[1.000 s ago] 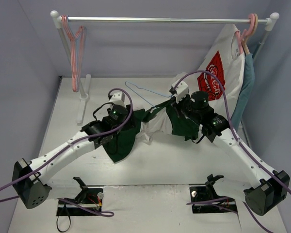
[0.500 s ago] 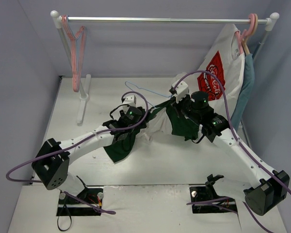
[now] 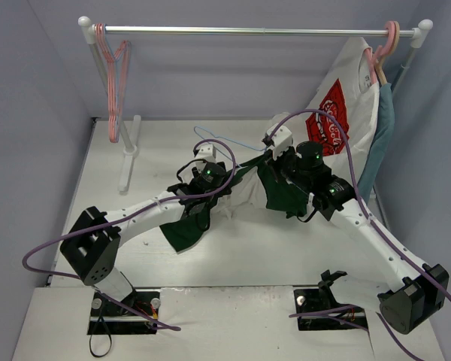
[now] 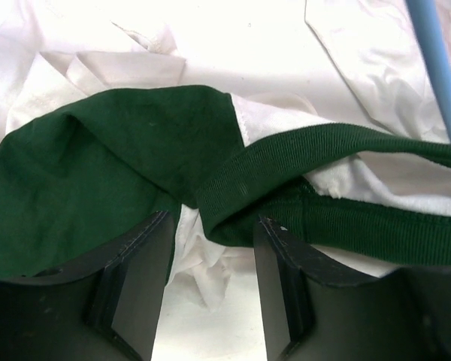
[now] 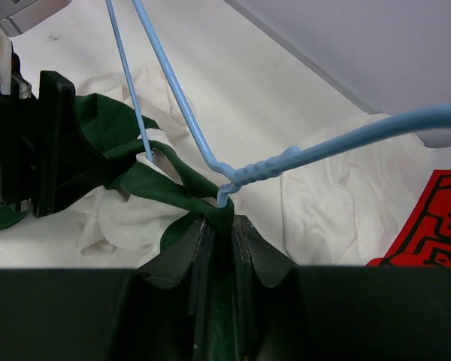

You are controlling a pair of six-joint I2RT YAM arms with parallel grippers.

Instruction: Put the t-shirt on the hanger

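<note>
The dark green and white t-shirt lies crumpled mid-table. The thin light-blue hanger lies behind it, with its wire inside the collar. My right gripper is shut on the ribbed green collar, right beside the hanger's twisted neck. My left gripper is open. In the left wrist view its fingers straddle a fold of the collar ribbing, with white cloth underneath. A blue hanger wire crosses that view's right edge.
A clothes rail spans the back, its left foot on the table. Pink hangers hang at its left end. A white t-shirt with a red logo and a teal garment hang at its right end.
My left arm has swung right and forward, bringing its open gripper up to the collar near the right gripper. The right arm, hanger and shirt grip have not moved.
</note>
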